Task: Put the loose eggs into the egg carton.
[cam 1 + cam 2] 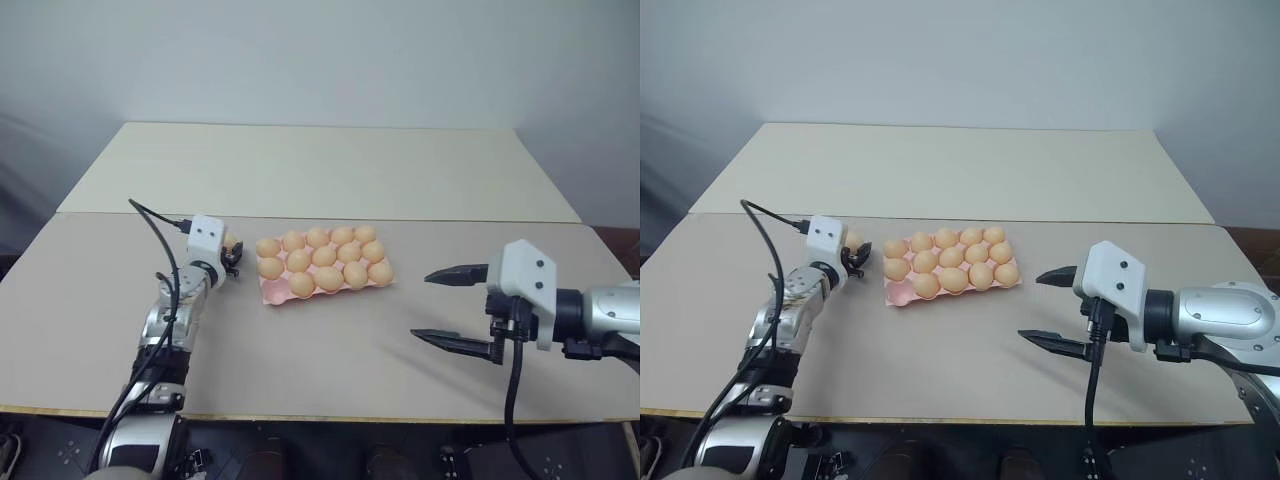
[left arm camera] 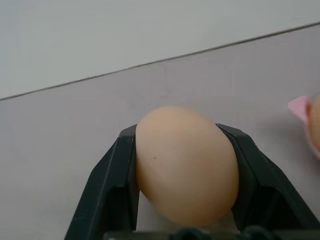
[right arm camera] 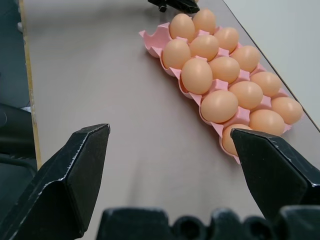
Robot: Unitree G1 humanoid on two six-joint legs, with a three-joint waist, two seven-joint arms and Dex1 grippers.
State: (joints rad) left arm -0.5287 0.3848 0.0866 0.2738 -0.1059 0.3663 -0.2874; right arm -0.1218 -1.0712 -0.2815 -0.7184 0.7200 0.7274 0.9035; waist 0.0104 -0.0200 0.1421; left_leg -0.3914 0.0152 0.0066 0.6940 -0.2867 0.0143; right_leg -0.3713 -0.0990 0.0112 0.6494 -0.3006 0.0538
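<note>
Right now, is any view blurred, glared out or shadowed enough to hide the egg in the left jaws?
Left wrist view: the egg is close up and slightly soft, evenly lit, no glare. Left eye view: even light, faint shadows, but the left gripper hides most of the egg. Right wrist view: egg carton sharp.

Pale pink egg carton (image 1: 268, 292) lies flat mid-table, long side slightly skewed, fourteen tan-orange eggs (image 1: 328, 278) seated in its cups; near-left corner cup empty. One loose egg (image 2: 186, 165) just left of the carton, pinched between black fingers (image 2: 107, 187).
</note>
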